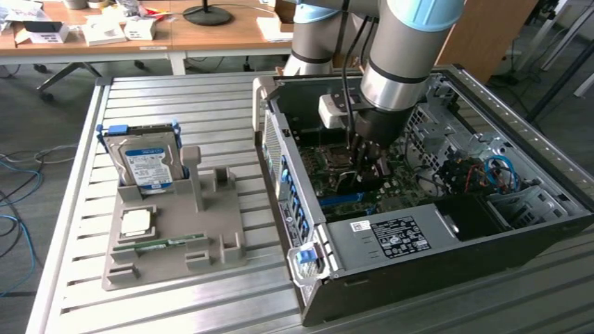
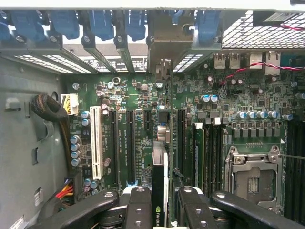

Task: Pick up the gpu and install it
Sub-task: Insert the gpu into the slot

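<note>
- Closest to your wrist camera, the gripper had its black fingers closed narrowly on the gpu, one finger on each flat face of the card.
- You held the gpu edge-on and upright over the green motherboard, running lengthwise alongside the black expansion slots; a logo showed on its upper edge between the fingers.
- Its far end pointed at the row of blue retaining clips on the case's rear wall, where a pale metal bracket stood in line with the card.
- Whether the card's lower edge sat in a slot, you could not tell.
- To one side of the card lay a white slot, to the other the CPU socket.
- From the exterior view, your arm reached down into the open PC case on the slatted metal table.
- Toward the exterior view's left, well apart from the case, a grey fixture carried an upright hard drive, a processor chip and a green memory stick.
</note>
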Available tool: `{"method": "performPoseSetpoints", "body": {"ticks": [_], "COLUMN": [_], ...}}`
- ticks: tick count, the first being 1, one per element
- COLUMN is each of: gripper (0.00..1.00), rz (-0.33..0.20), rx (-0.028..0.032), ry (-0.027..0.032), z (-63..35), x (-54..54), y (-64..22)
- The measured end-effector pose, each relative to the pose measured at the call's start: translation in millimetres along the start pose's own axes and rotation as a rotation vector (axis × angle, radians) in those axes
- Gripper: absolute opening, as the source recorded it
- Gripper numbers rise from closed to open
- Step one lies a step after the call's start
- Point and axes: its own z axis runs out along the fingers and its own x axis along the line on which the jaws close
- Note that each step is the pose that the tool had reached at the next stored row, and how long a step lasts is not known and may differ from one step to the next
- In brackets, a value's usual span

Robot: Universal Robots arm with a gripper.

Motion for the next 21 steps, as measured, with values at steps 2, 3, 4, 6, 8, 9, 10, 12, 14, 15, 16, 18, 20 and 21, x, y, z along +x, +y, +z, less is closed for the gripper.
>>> {"method": "performPoseSetpoints", "body": {"ticks": [2, 3, 4, 6, 8, 9, 10, 12, 14, 15, 16, 18, 20, 21], "gripper": [0.26, 0.26, 0.26, 0.26, 0.26, 0.26, 0.26, 0.26, 0.26, 0.26, 0.26, 0.26, 0.26, 0.26], "rz": [0.000, 0.000, 0.000, 0.000, 0.000, 0.000, 0.000, 0.000, 0.000, 0.000, 0.000, 0.000, 0.000, 0.000], "rx": [0.0000, 0.0000, 0.0000, 0.0000, -0.0001, -0.0001, -0.0001, -0.0001, 0.0001, 0.0000, 0.0000, 0.0000, 0.0000, -0.0001], "ry": [-0.0001, 0.0000, 0.0001, -0.0002, 0.0001, 0.0002, 0.0002, 0.0002, -0.0002, 0.0000, 0.0001, 0.0001, 0.0001, 0.0002], "z": [0.1, 0.1, 0.2, 0.9, 1.7, 1.7, 1.7, 1.8, 2.7, 2.6, 2.6, 2.6, 2.6, 2.7], "x": [0.0, 0.0, 0.1, 0.1, 0.1, 0.1, 0.1, 0.1, 0.1, 0.1, 0.1, 0.1, 0.1, 0.2], "y": [0.6, 0.6, 0.6, 0.6, 0.6, 0.6, 0.6, 0.6, 0.6, 0.6, 0.7, 0.7, 0.7, 0.7]}}
